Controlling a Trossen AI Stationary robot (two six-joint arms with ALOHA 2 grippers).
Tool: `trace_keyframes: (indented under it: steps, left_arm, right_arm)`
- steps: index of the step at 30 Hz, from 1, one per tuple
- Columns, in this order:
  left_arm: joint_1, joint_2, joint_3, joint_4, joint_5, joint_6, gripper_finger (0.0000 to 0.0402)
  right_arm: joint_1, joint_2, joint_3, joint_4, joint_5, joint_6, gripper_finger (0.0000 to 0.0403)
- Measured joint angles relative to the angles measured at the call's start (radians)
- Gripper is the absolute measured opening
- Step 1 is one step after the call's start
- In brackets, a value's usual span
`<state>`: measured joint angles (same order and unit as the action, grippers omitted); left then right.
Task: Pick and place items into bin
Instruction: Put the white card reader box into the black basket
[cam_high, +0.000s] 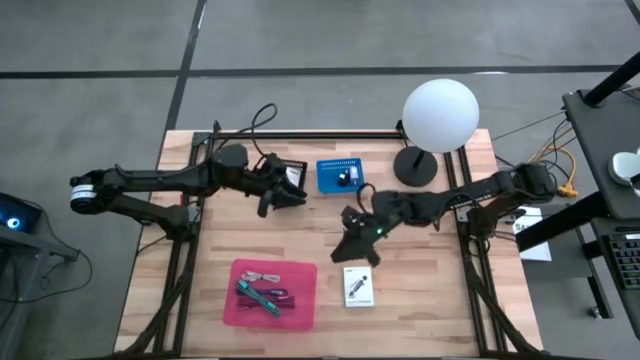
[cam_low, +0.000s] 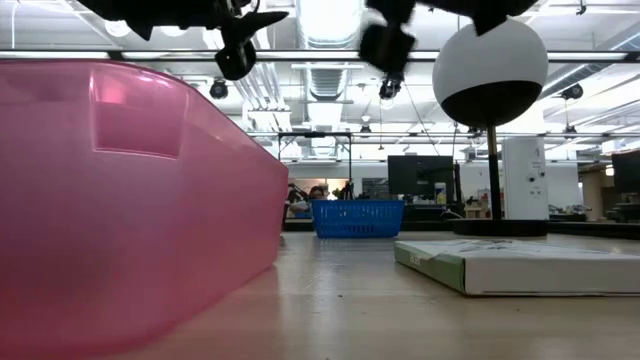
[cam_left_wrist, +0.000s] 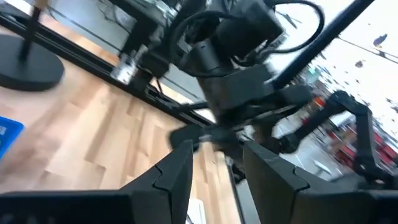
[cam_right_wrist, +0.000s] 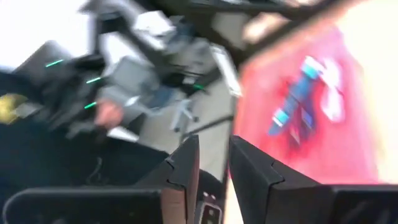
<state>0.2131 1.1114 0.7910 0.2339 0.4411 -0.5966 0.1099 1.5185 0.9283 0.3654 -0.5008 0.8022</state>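
The pink bin (cam_high: 275, 293) stands near the table's near edge and fills the left of the low view (cam_low: 120, 200). In it lie a teal pen-like tool (cam_high: 258, 297), a purple strap and a maroon cable; the right wrist view shows the tool (cam_right_wrist: 298, 99). A white printed box (cam_high: 358, 286) lies flat on the table right of the bin, also seen in the low view (cam_low: 520, 265). My left gripper (cam_high: 290, 197) hovers open over the table's middle, empty (cam_left_wrist: 217, 168). My right gripper (cam_high: 355, 248) hovers above the box's far end, fingers slightly apart, most likely holding a small object. The cubes and metal piece do not show.
A small blue basket (cam_high: 340, 175) with a dark object in it stands toward the far edge. A lamp with a white globe (cam_high: 440, 115) and a dark round base (cam_high: 415, 165) stands far right. Bare wood lies between the bin and the basket.
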Motion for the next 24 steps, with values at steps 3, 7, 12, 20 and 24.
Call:
trace_keyframes:
  steps: [3,7,12,20,24]
  left_arm:
    - [0.0,0.0,-0.003,-0.016,0.042,0.001,0.0125]
    - [0.001,0.0,-0.011,-0.032,0.069,0.002,0.0125]
    - [0.003,0.0,-0.011,-0.062,0.072,0.01,0.0125]
    - [0.003,0.0,-0.011,-0.062,0.077,0.011,0.0125]
    - [0.003,0.0,-0.011,-0.062,0.077,0.011,0.0125]
  right_arm:
    - [0.037,0.0,0.0,-0.138,0.122,0.139,0.0072]
    - [0.085,0.0,0.0,-0.282,0.262,0.389,0.0073]
    - [0.175,0.001,0.0,-0.48,0.466,0.779,0.0071]
    - [0.348,0.002,0.022,-0.561,0.841,0.897,0.0072]
    - [0.415,0.001,0.091,-0.532,1.058,0.713,0.0072]
